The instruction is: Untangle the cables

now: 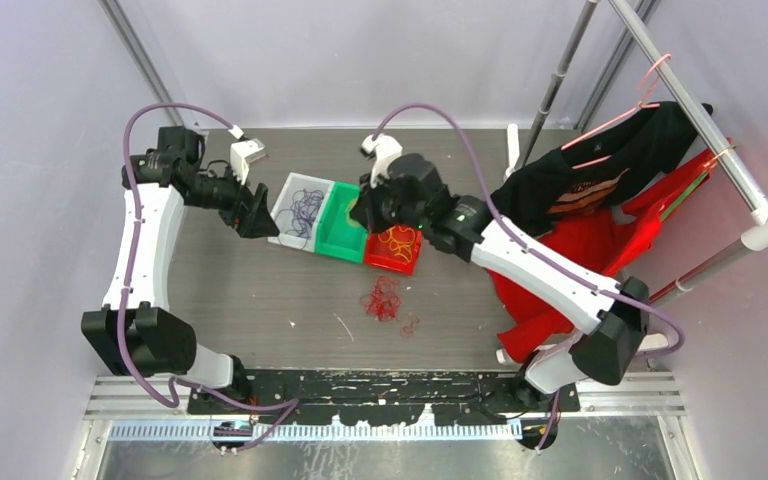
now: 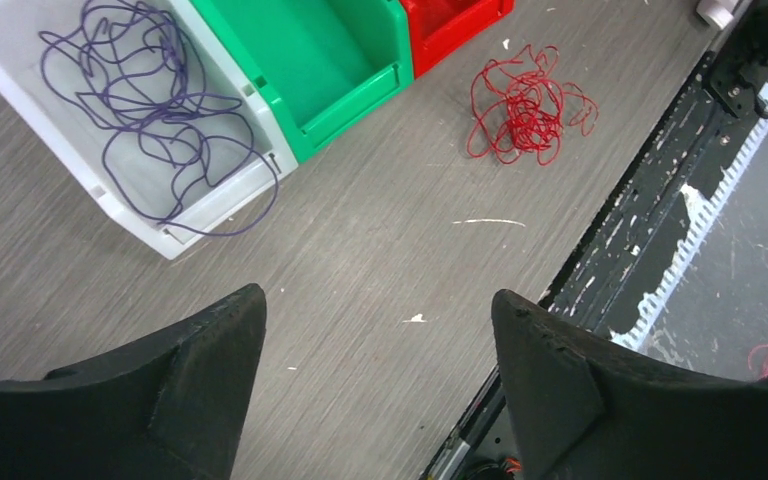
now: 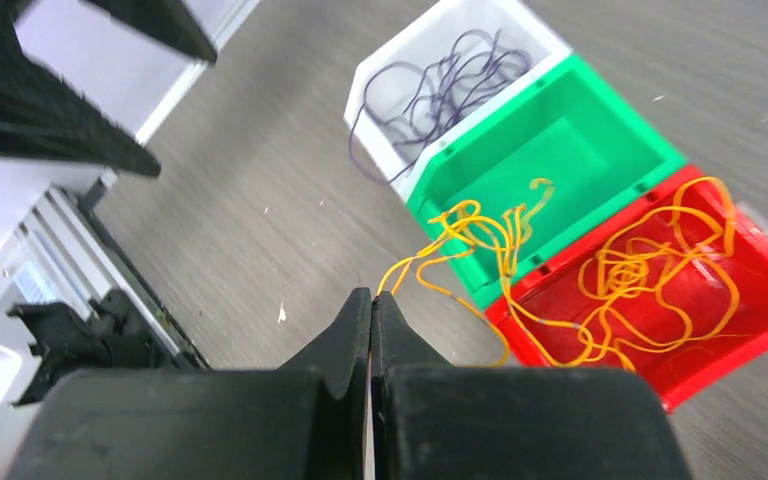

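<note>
Pinched shut at the lens, the right tool (image 3: pixel 371 298) grips a strand of the orange-yellow cable (image 3: pixel 620 275). Most of its loops lie in the red bin (image 3: pixel 760 300), while a few drape across the green bin (image 3: pixel 580 140) beside it. The purple cable (image 2: pixel 145 110) sits in the white bin (image 2: pixel 30 95), one loop spilling over the wall onto the tabletop (image 2: pixel 380 230). The red cable (image 2: pixel 525 105) lies knotted on the tabletop just in front of the bins, not yet sorted. The left tool (image 2: pixel 377 295) hangs open and empty above the tabletop near the white bin. The step in hand appears to be settling the orange-yellow cable. The next move calls for carrying the draped loops clear of the green wall before release. No brand or label can be read; a print on the black garment (image 1: pixel 600 170) at the right is too small to make out.
</note>
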You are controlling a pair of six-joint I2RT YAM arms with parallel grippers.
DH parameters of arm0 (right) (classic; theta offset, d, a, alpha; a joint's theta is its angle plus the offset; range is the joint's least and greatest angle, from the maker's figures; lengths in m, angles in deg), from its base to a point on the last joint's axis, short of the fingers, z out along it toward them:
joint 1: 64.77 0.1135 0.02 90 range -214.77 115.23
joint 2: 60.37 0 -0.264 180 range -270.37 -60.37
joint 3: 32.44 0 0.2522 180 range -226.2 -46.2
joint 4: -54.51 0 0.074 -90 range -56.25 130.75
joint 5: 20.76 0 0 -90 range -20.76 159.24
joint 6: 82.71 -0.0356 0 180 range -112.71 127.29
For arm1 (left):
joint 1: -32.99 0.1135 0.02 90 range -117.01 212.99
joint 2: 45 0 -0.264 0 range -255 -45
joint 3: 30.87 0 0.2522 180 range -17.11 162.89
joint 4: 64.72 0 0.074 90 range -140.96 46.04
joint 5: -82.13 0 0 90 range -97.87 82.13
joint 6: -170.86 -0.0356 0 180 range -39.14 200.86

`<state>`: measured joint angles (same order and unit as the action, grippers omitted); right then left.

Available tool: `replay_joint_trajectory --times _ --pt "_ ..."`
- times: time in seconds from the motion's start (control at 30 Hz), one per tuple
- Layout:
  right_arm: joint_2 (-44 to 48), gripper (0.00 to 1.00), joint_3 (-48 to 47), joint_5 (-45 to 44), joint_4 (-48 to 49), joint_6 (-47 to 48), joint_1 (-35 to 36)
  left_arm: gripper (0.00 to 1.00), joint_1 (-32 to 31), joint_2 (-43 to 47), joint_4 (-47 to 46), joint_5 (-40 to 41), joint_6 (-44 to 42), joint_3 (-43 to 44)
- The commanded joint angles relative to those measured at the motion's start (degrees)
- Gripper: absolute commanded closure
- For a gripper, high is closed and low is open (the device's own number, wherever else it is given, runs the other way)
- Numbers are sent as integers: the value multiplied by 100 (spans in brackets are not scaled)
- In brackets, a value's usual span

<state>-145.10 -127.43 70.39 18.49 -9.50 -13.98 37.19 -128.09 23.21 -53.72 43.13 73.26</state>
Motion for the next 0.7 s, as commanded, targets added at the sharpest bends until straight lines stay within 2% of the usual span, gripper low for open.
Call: replay_joint_trajectory --times 0.0,0.1,0.23,0.37,0.57,0.67 --pt "296 99 -276 133 -32 -237 -497 19 19 181 183 -463 -170 -75" --pt "278 99 -309 0 -177 -284 -801 19 19 172 239 -466 -191 -78" --pt "142 99 -224 -228 -243 -255 -1097 13 19 225 236 -392 -181 -77" --pt "-107 99 -101 -415 -247 -228 -1261 0 19 290 213 -313 -166 -47" --pt "-417 98 89 -383 11 -244 -1387 0 19 347 251 -296 -157 -15" --pt "-546 89 77 -379 16 -218 -1393 1 19 368 273 -288 -151 18"
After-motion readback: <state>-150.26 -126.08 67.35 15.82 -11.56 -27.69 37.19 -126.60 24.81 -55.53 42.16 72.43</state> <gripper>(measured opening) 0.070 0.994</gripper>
